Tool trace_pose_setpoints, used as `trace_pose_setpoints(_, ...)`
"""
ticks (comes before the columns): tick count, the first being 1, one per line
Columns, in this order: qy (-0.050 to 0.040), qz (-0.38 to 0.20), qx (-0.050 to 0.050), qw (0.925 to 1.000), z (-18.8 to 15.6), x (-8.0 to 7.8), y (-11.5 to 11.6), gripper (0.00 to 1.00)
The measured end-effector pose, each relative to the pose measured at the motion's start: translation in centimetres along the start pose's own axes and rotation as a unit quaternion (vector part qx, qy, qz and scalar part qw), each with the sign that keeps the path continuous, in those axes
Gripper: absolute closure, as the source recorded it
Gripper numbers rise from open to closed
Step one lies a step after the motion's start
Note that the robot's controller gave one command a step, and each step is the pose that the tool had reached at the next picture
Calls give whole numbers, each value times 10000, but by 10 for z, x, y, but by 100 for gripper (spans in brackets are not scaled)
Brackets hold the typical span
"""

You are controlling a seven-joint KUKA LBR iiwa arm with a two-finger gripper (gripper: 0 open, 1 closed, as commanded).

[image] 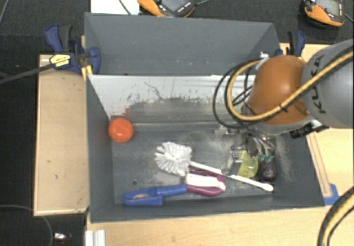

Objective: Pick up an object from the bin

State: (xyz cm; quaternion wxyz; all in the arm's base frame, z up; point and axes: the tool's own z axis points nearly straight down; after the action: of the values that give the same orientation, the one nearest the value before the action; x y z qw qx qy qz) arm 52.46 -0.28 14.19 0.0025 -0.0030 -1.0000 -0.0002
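Camera view. The tool [250,153] hangs low in the lower right of the grey bin [166,46], under the arm's orange cover [276,87]. Whether the tool is apart or together cannot be told. Directly beneath it lies a small yellow-green object [247,167], with a dark rounded object [269,169] just beside it to the right. A white brush [174,157] lies at centre, its handle running towards the yellow-green object. A pink-handled item [206,183] and a blue-handled item [152,194] lie near the bin's lower edge. An orange ball [121,130] sits at left, well apart.
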Motion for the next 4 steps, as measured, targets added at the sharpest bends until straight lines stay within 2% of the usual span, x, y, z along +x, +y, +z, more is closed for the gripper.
trace_pose_setpoints(1, -37, -1, 1, 10000, -4, -2, 0, 0)
trace_pose_setpoints(2, -57, 359, -10, 9993, 70, 26, 37, 0)
trace_pose_setpoints(3, -125, 1789, -23, 9838, 2, 34, 105, 0)
trace_pose_setpoints(4, -84, 898, -9, 9959, 42, 5, 101, 0)
